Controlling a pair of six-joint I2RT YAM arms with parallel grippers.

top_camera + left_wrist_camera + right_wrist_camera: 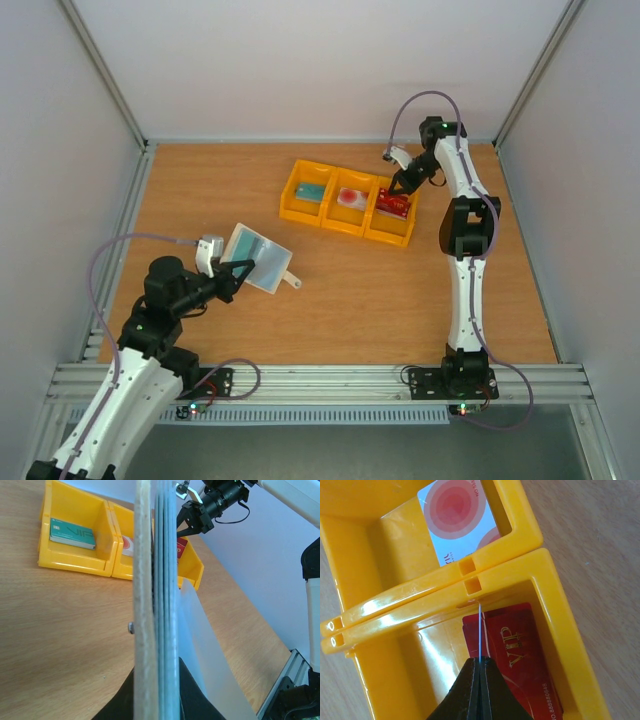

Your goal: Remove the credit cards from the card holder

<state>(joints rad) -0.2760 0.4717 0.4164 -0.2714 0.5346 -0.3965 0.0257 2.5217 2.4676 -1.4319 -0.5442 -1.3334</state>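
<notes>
My left claw (237, 268) is clenched on the edge of the card holder (260, 255), which is held tilted in the air over the near left of the table (340, 300). It is open, its grey-blue inside faces up and its strap tab (293, 281) points right. My right claw (480, 659) is pinched tight on a thin card (479, 630). I see that card only edge-on, over the right compartment of the yellow tray (300, 213), so its face is unreadable. Beneath it lies a dark red card (520, 655) with "VIP" in gold and a number full of eights. The middle compartment has a pinkish red-and-white card (454, 510) with ringed circles, its print too small to read. The left compartment has a teal card (72, 534) marked "VIP".
</notes>
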